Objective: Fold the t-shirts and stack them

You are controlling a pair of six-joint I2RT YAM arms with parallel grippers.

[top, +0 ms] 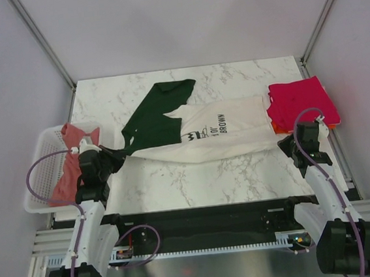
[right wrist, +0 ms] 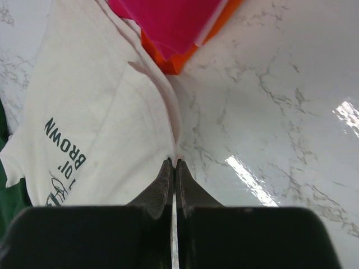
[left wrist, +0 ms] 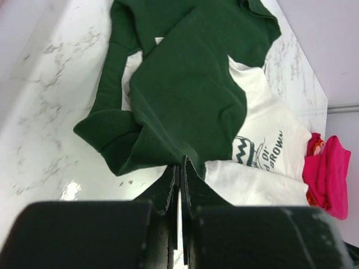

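The cream t-shirt [top: 217, 135] with dark green sleeves and a black print lies stretched across the middle of the table. My left gripper [left wrist: 180, 162] is shut on the edge of its green sleeve [left wrist: 190, 95], at the shirt's left end [top: 118, 157]. My right gripper [right wrist: 173, 162] is shut on a pinch of the cream cloth [right wrist: 95, 112] at the shirt's right end [top: 284, 143]. A folded magenta t-shirt [top: 299, 101] rests on an orange one [right wrist: 174, 59] at the right. A salmon-pink t-shirt [top: 67, 169] lies in the basket.
The white lattice basket [top: 34, 172] hangs at the table's left edge, beside my left arm. The folded stack sits close to the right edge, just behind my right gripper. Bare marble [top: 195, 177] lies between the shirt and the arm bases.
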